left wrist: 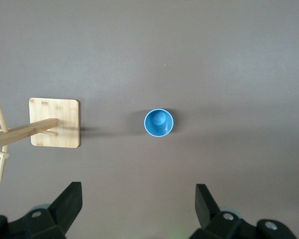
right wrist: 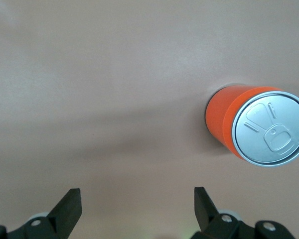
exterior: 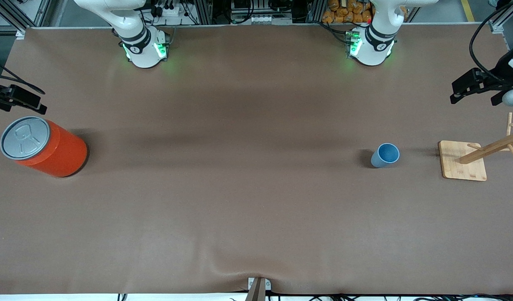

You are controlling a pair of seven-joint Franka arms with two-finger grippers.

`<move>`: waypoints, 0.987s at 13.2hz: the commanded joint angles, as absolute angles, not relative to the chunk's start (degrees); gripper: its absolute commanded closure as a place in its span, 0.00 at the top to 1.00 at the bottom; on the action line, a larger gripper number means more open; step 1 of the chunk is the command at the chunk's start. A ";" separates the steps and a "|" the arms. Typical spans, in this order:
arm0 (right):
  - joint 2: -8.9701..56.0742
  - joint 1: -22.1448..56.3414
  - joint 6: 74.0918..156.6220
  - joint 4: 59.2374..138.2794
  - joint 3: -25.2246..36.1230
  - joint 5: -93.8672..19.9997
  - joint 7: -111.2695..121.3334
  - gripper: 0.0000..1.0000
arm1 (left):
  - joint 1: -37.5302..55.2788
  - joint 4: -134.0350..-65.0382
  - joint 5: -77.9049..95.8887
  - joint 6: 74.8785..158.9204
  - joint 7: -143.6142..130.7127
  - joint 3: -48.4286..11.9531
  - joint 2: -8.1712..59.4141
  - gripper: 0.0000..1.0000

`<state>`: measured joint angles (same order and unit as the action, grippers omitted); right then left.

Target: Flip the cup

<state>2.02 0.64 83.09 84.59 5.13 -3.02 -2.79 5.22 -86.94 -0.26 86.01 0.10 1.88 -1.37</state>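
Toward the left arm's end of the bench, the blue cup stands upright, mouth up; the left wrist view looks straight down into it. It sits just beside the wooden rack, on the side toward the middle, not touching.

Left gripper is up in the air over the bench at that end, fingers spread wide, holding nothing. In the front view it shows only at the edge. Right gripper waits over the bench near the orange can, fingers also spread wide, nothing held.

Stage is ambiguous: a mouth-up cup fits either a cup due to go mouth-down, or one that was mouth-down and is already turned over. Can't settle it from this moment.

If a flip is due, my judgement:
- Use the left arm; the cup is at its end.
- Grip across the wall mid-height, not the rim, so the wrist can roll a half turn without the cup slipping.
- Lift clear of the bench before rotating.
- Swing away from the rack pegs.
- Cup looks light and smooth; a modest squeeze should do.
- Set it down flat before letting go.
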 commanded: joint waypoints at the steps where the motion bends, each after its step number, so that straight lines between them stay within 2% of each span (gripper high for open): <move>1: 2.29 -0.53 82.44 83.94 4.22 -2.46 -3.52 1.00 | 5.45 -85.87 -0.79 85.25 -0.70 1.93 -0.97 1.00; 13: 2.29 -0.53 82.44 83.94 4.22 -2.55 -3.60 1.00 | 5.19 -85.78 -0.79 85.17 -0.53 2.37 -0.26 1.00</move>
<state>2.05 0.64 83.07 84.59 5.12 -3.02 -2.79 5.18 -86.95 -0.26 85.93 0.09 2.32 -0.99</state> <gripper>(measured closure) 0.000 0.000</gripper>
